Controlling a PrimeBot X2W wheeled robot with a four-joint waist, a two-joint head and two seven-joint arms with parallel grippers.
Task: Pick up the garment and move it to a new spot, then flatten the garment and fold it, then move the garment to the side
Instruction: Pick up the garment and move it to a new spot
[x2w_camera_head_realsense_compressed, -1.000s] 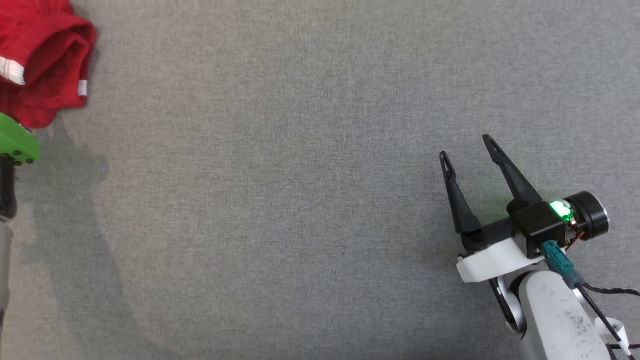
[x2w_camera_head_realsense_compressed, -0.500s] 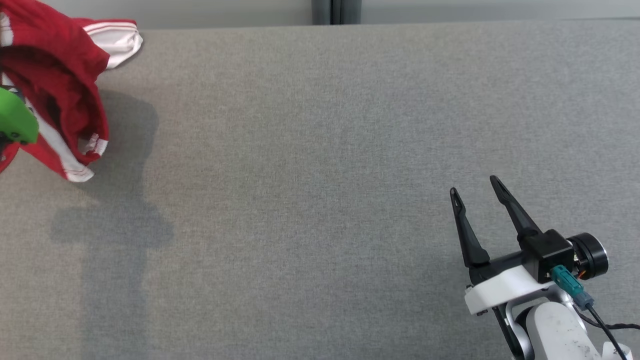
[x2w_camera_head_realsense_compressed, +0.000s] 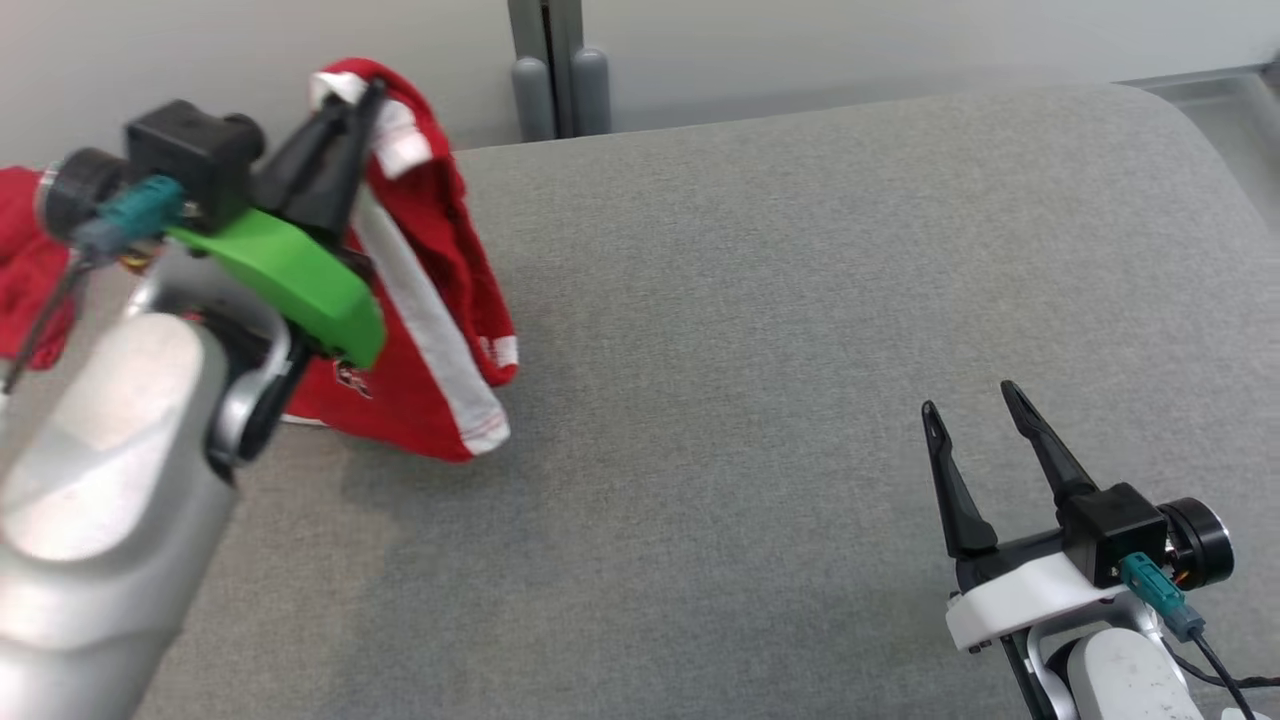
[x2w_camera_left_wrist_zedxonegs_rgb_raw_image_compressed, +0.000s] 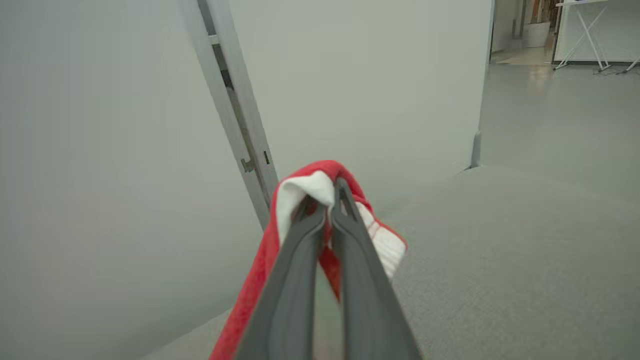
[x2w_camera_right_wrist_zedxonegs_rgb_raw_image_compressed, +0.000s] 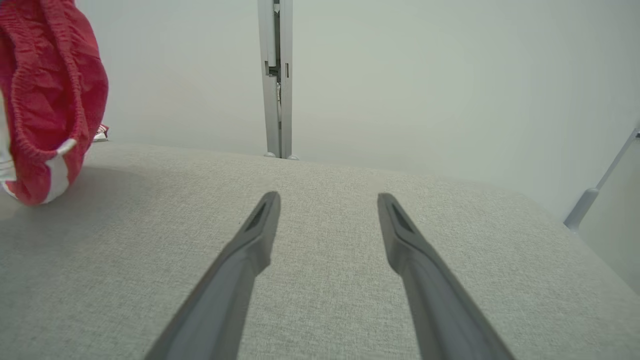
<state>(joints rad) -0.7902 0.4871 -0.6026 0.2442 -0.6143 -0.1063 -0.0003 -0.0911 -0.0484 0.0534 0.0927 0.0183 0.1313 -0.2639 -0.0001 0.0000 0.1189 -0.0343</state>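
1. Head view: left claw (x2w_camera_head_realsense_compressed: 365, 100) is up over the far-left part of the table (x2w_camera_head_realsense_compressed: 760, 340), fingers pressed together on a white-trimmed edge of the garment (x2w_camera_head_realsense_compressed: 430, 330).
2. Garment is red with white bands. It hangs from that pinch in a loose drape, with the lower hem down at the table surface. I read it as touching, going by the shadow right under it.
3. More red cloth shows behind my left forearm at the left edge of the head view. Can't tell how it joins the rest.
4. Left wrist view: the two fingers meet at the tips on the cloth. White trim is bunched over and between them, and red fabric trails down their left side.
5. Right claw (x2w_camera_head_realsense_compressed: 970, 400) sits at the near-right of the table, fingers spread wide and pointing away from me. It is empty and well apart from the garment.
6. Right wrist view: both fingers reach out wide apart over grey table fabric. They don't touch it. Garment is at the upper left of that view, gathered elastic edge facing the camera, bottom on the table.
7. Grey post (x2w_camera_head_realsense_compressed: 545, 70) stands at the pale wall behind the table's far edge, just right of the garment's top in the head view.
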